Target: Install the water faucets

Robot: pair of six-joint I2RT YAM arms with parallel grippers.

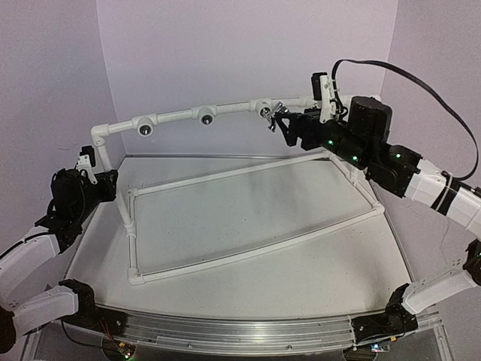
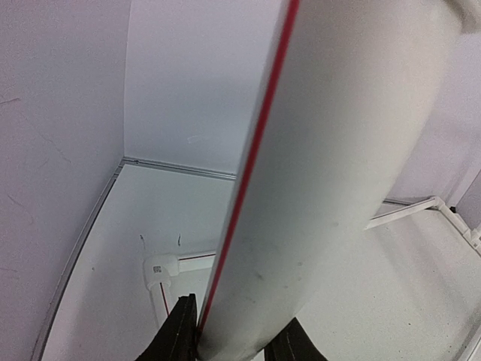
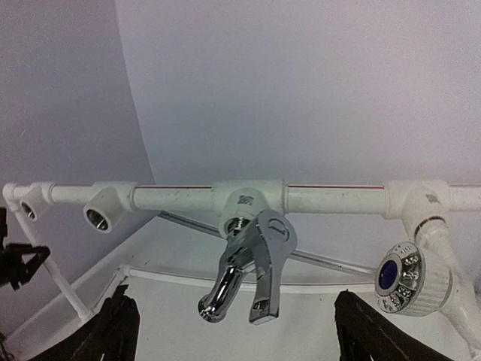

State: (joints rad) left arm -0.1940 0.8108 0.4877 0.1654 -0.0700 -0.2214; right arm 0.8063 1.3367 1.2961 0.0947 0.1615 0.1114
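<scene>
**Cataloguing the faucet station: one chrome faucet on the rail, both arms at the frame**

Item 1, chrome faucet: it is seen seated by its threaded neck in a white tee fitting of the raised rail. Spout and lever handle are hung downward, side by side. From overhead it is located at the third fitting from the left, a little right of the middle of the rail.

Item 2, right gripper: the fingers are spread wide, one to each side of the faucet. No contact with the faucet is shown, and nothing is held.

Item 3, left gripper: the fingers are drawn in narrowly against the upright pipe, a white tube marked with a red stripe, which is clamped between them. From overhead this pipe is identified as the post at the left end of the frame.

Item 4, open tee fittings: two are counted, with dark round mouths, set left of the faucet on the same rail.

Item 5, valve knob: white and ribbed with a blue centre, it is mounted on the pipe descending at the right end of the rail.

Item 6, pipe frame: a white rectangle is laid flat on the table, and the rail is carried above its far side
</scene>
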